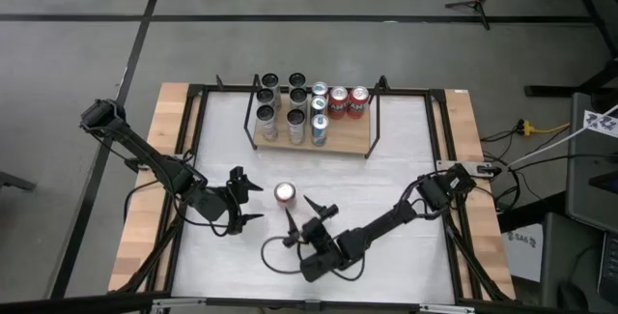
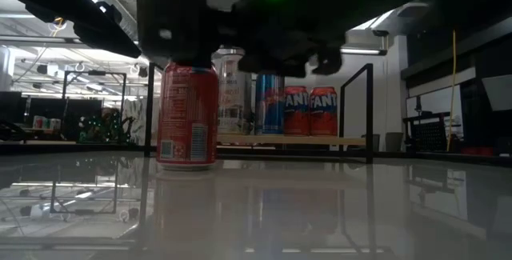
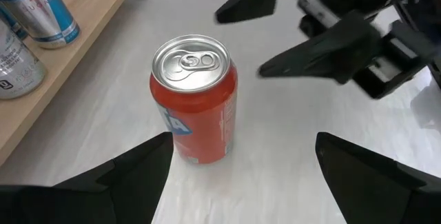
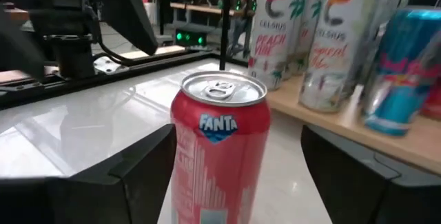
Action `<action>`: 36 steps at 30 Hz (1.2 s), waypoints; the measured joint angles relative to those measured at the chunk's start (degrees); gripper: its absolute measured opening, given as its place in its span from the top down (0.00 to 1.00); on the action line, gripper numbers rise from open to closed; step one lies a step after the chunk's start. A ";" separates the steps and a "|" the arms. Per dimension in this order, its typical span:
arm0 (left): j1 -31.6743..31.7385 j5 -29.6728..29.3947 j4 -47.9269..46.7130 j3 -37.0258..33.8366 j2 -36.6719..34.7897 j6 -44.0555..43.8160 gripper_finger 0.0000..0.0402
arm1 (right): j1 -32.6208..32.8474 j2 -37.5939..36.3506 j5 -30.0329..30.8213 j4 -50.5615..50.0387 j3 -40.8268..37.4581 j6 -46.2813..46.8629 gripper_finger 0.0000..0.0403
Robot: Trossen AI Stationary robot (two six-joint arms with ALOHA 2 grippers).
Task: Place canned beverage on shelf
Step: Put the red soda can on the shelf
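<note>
A red Fanta can (image 1: 284, 193) stands upright on its base on the white tabletop, in front of the shelf (image 1: 352, 140). The shelf is a light-wood board with black rod uprights, and several cans stand on it. My left gripper (image 1: 249, 203) is open just left of the can, which lies ahead of its fingers in the left wrist view (image 3: 195, 100). My right gripper (image 1: 299, 210) is open close to the can's near right. In the right wrist view the can (image 4: 219, 155) shows between its two fingers. Neither gripper touches the can.
The cans on the shelf (image 1: 294, 111) fill its left and far parts, with two red Fanta cans (image 2: 310, 110) at the far right. The board's near right part (image 1: 350, 138) is bare. A black metal frame (image 1: 439, 150) borders the tabletop, and a cable (image 1: 275, 256) loops near the right arm.
</note>
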 joint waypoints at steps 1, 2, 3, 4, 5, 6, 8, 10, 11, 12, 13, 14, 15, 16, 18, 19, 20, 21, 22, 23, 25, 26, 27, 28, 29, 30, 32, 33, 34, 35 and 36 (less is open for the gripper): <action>0.02 0.00 -0.02 0.00 0.00 0.02 0.13 | 0.52 -0.02 0.72 0.00 0.00 -0.41 0.25; 0.02 0.02 -0.02 0.00 0.00 0.02 0.13 | 0.91 -0.02 1.36 -0.02 0.00 -0.47 0.25; 0.00 0.02 0.00 0.00 0.00 0.00 0.13 | 1.27 -0.04 1.70 -0.02 0.00 -0.53 0.25; 0.02 0.02 -0.01 0.00 0.00 0.00 0.13 | 1.62 -0.04 1.95 -0.03 0.01 -0.56 0.25; 0.01 0.02 -0.02 0.00 0.00 0.02 0.13 | 1.93 -0.04 1.95 -0.08 0.02 -0.60 0.25; 0.00 0.02 0.00 0.00 0.00 0.01 0.13 | 2.15 -0.04 1.92 -0.20 0.02 -0.62 0.25; 0.00 0.00 -0.02 0.00 0.00 0.02 0.13 | 2.54 -0.06 1.47 -0.27 0.02 -0.63 0.25; 0.02 0.00 0.00 0.00 0.00 0.01 0.13 | 3.07 -0.07 -0.25 -0.26 0.02 -0.60 0.25; 0.00 0.00 0.00 0.00 0.00 0.01 0.13 | 3.19 -0.07 -1.76 -0.17 0.02 -0.58 0.25; 0.00 0.01 0.00 0.00 0.00 0.02 0.13 | 3.38 -0.07 -3.82 -0.07 0.02 -0.48 0.25; 0.00 0.01 -0.02 0.00 0.00 0.00 0.13 | 3.33 -0.07 -6.49 0.02 0.02 -0.38 0.25; 0.00 0.02 0.00 0.00 0.00 0.02 0.13 | 3.33 -0.07 -9.94 0.02 0.02 -0.35 0.25; 0.01 0.00 0.00 0.00 0.00 0.01 0.13 | 3.33 -0.07 -13.89 0.04 0.02 -0.32 0.25; 0.01 0.01 -0.02 0.00 0.00 0.01 0.13 | 3.33 -0.08 -17.87 0.05 0.02 -0.32 0.25; 0.00 0.02 -0.02 0.00 0.00 0.01 0.13 | 3.24 -0.09 -25.07 0.05 0.02 -0.34 0.25; 0.00 0.02 -0.02 -0.02 0.00 0.00 0.13 | 3.03 -0.09 -26.74 0.05 0.02 -0.30 0.25; 0.00 0.02 0.00 0.00 -0.01 0.02 0.13 | 2.95 -0.09 -27.65 0.02 0.02 -0.11 0.25; 0.00 0.00 -0.02 0.00 0.00 0.01 0.13 | 2.77 -0.09 -28.32 0.02 0.02 -0.03 0.25; 0.00 0.02 0.00 0.00 0.00 0.00 0.13 | 2.48 -0.09 -28.70 0.04 0.04 -0.13 0.25; 0.02 0.01 0.00 0.00 0.00 0.00 0.13 | 2.42 -0.10 -28.91 0.04 0.04 -0.22 0.25; 0.00 0.00 -0.02 -0.02 -0.02 0.00 0.13 | 2.23 -0.11 -30.17 0.05 0.07 -0.23 0.25; 0.01 0.00 0.00 0.00 0.00 0.01 0.13 | 2.07 -0.11 -30.44 0.08 0.07 -0.18 0.25; 0.00 0.01 -0.01 0.00 -0.01 0.01 0.13 | 2.11 -0.11 -30.95 0.07 0.07 -0.10 0.25; 0.02 0.02 -0.02 0.00 0.00 0.00 0.13 | 2.11 -0.11 -31.38 0.09 0.07 -0.08 0.25; 0.00 0.00 0.00 0.00 0.00 0.00 0.13 | 2.11 -0.13 -31.69 0.09 0.07 -0.08 0.25; 0.00 0.00 -0.01 0.00 -0.02 0.00 0.13 | 2.13 -0.13 -31.69 0.09 0.07 -0.06 0.25; 0.00 0.00 0.00 0.00 0.00 0.00 0.13 | 2.15 -0.13 -31.69 0.09 0.07 -0.02 0.25; 0.00 0.00 0.00 0.00 -0.02 0.00 0.13 | 2.15 -0.13 -31.69 0.12 0.07 -0.03 0.25; 0.01 0.00 0.00 0.00 0.00 0.00 0.13 | 2.15 -0.13 -31.69 0.13 0.07 -0.01 0.25; 0.01 0.00 0.00 0.00 0.00 0.00 0.13 | 2.18 -0.13 -31.69 0.13 0.07 -0.01 0.25; 0.01 0.00 0.00 0.00 0.00 -0.02 0.13 | 2.18 -0.13 -31.68 0.13 0.07 -0.01 0.25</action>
